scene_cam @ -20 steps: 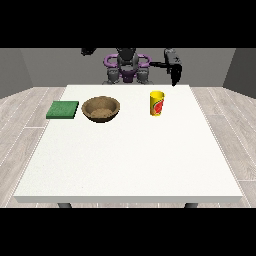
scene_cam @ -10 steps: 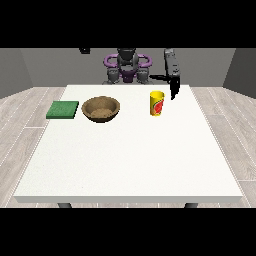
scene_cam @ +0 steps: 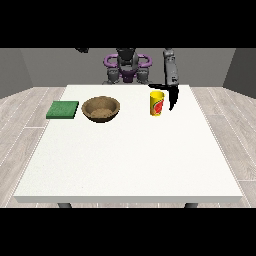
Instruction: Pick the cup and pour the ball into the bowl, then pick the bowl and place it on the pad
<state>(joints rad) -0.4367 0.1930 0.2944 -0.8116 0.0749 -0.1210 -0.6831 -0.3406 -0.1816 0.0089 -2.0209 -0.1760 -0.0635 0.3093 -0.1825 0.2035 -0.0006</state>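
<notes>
1. Right now my hand at the view's right [scene_cam: 172,96] hangs just beside the yellow cup [scene_cam: 157,103], on the cup's outer side, with the fingers pointing down and the thumb reaching toward the rim. It grasps nothing yet; the fingers look straight and released.
2. My other hand [scene_cam: 82,50] shows only as a dark shape high at the view's left, far from everything; I cannot tell how its fingers lie.
3. The cup stands upright with a red mark on its side. I cannot see the ball; I judge it sits inside, hidden by the wall.
4. Risk one: my hand is so near the cup that a sideways closing move could knock it over toward the bowl [scene_cam: 101,108] and spill the ball onto the surface.
5. Risk two: a grasp taken too high at the rim could let the cup swing when tilted, so the ball misses the bowl.
6. Risk three: the bowl is shallow and wide; a fast pour could bounce the ball out.
7. The wooden bowl sits between the cup and the green pad [scene_cam: 63,109], which lies just beside it, apart from it.
8. The surface [scene_cam: 130,160] is large, white and plain.
9. The room has a pale wood-plank floor [scene_cam: 20,125] and grey walls.
</notes>
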